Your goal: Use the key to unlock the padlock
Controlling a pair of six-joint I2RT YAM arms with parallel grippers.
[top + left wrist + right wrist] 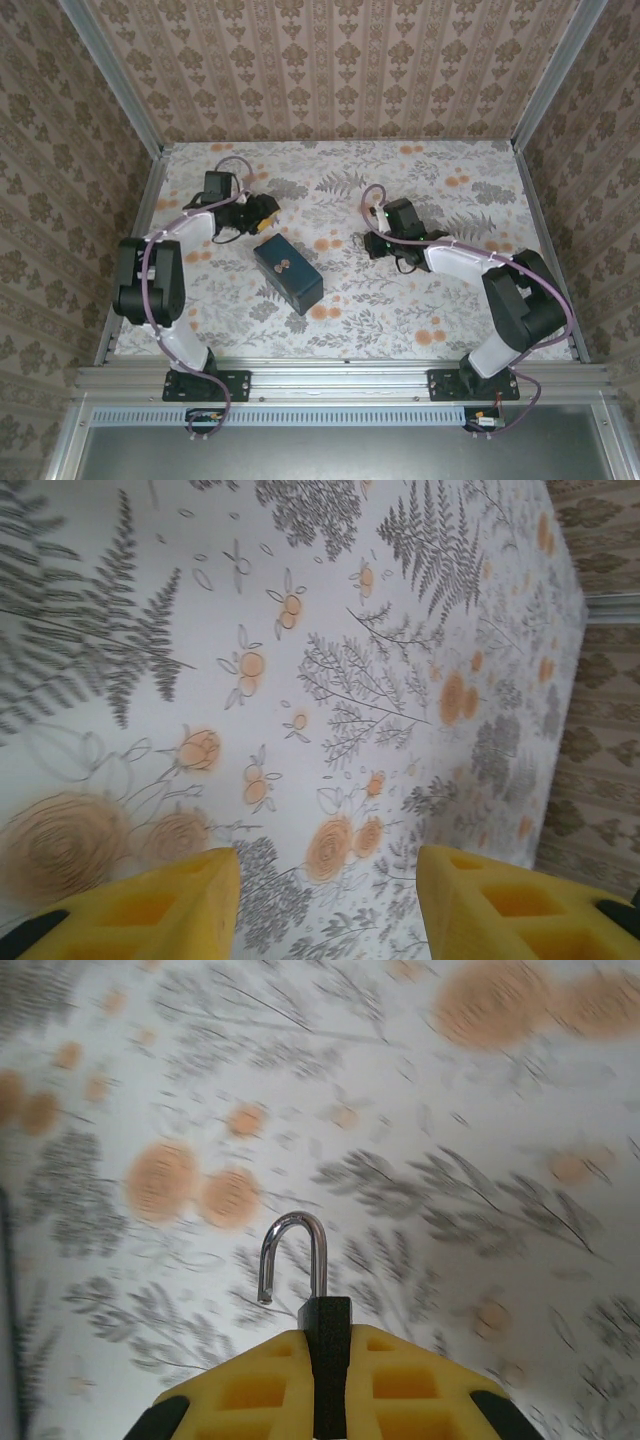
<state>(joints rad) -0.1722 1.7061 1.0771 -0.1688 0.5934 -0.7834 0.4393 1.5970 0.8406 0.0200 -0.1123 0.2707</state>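
Note:
The padlock is a small dark body with a shiny silver shackle swung open, one end hanging free. My right gripper is shut on the padlock's body, its yellow fingers pressing both sides, and it hangs over the flowered tabletop. In the top view the right gripper sits right of the blue box. My left gripper is open with nothing between its yellow fingers; in the top view the left gripper is just behind the box's far left corner. The key is out of view.
A dark blue box lies at an angle in the middle of the flowered table, between the two arms. Patterned walls close in the back and both sides. A metal rail runs along the near edge.

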